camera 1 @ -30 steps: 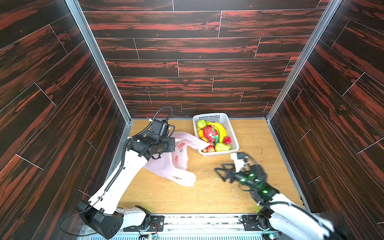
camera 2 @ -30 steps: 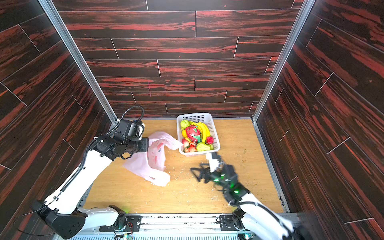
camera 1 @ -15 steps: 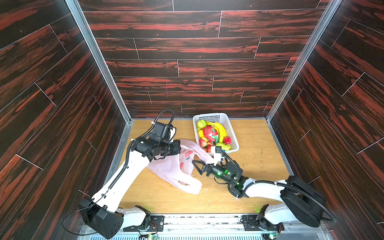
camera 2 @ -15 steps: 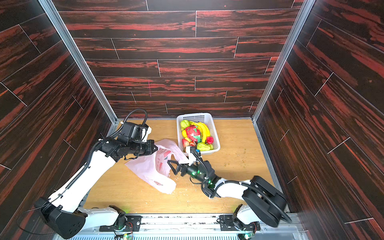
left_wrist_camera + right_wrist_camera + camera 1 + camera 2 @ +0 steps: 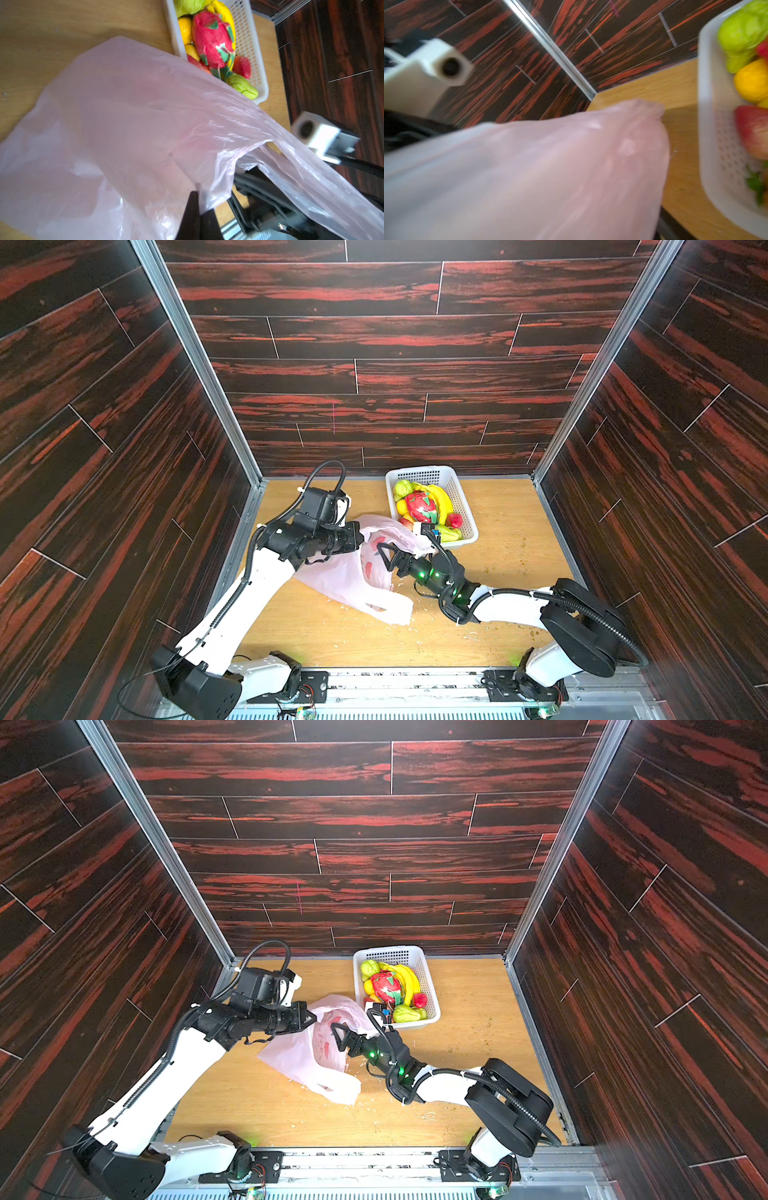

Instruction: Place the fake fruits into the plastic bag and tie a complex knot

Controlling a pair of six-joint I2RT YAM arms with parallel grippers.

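The pale-pink plastic bag (image 5: 349,576) (image 5: 303,1056) hangs from my left gripper (image 5: 359,537) (image 5: 311,1017), which is shut on its upper rim (image 5: 198,199), while the lower part lies on the wooden table. My right gripper (image 5: 385,559) (image 5: 338,1039) is at the bag's mouth, jaws spread, with film draped over it. Bag film (image 5: 550,166) hides the fingers in the right wrist view. The fake fruits sit in the white basket (image 5: 465,497): dragon fruit (image 5: 422,506) (image 5: 212,39), bananas (image 5: 442,497), a strawberry (image 5: 455,520), and a green lumpy fruit (image 5: 402,488) (image 5: 741,31). No knot is in view.
The basket (image 5: 428,977) stands at the back of the table, just beyond my right gripper. One strap handle (image 5: 390,610) of the bag trails toward the front. Dark wood-patterned walls close in on three sides. Small white scraps litter the table around the bag.
My right arm has swung from the front right of the table to the bag's mouth. My left gripper has carried the bag's rim a little to the right.
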